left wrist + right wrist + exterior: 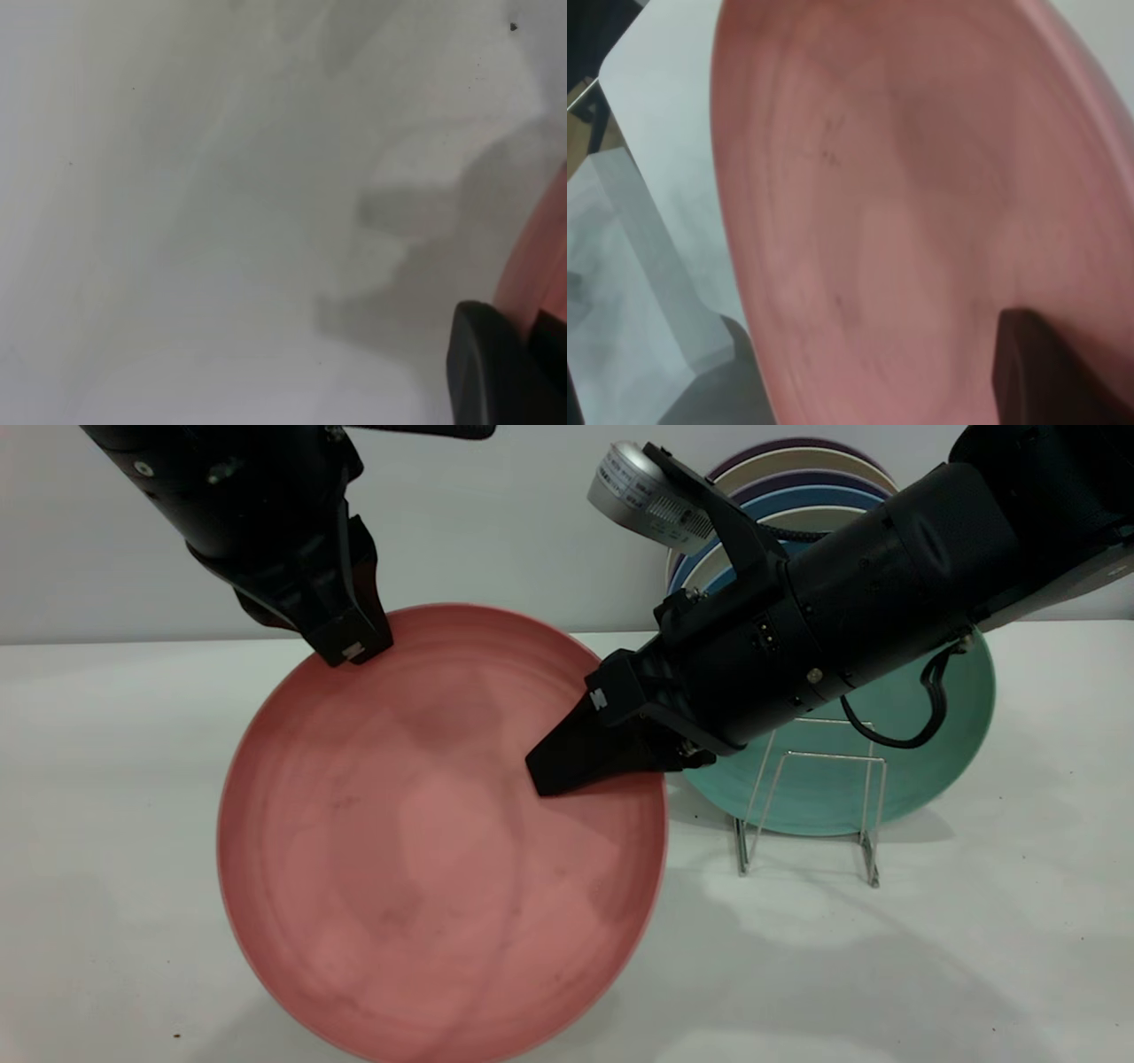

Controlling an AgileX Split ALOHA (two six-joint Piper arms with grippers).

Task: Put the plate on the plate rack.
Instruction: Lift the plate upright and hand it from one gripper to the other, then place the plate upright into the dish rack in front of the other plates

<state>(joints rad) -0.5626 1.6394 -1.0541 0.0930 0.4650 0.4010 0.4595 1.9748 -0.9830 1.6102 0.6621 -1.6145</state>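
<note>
Currently the salmon-pink plate (425, 841) is held up in the air above the white table (974, 957), its concave face turned toward the exterior camera, left of the plate rack (811, 815) and not in it.

Left gripper (353, 638) — at the plate's upper left rim. In the left wrist view a dark finger (496, 367) lies against the pink rim (540, 266), with the table surface behind it; the jaws are clamped on that rim.

Right gripper (567, 766) — reaches in from the right, its black fingers lying across the plate's right-hand side, tip pointing toward the plate's middle. In the right wrist view the plate (921, 212) fills most of the picture, faint dark specks visible on its face, and one dark finger (1045, 372) sits over the inner surface by the rim. Whether these jaws grip the plate's edge or only rest against it, I cannot tell.

Plate rack: thin silver wire, upright rectangular loops, standing on the table just right of the pink plate. A teal-green plate (886, 779) stands in it, behind the front loops. Farther back, a row of upright plates (797, 505) in blue, beige and purple tones, partly hidden by the right arm (886, 593).
</note>
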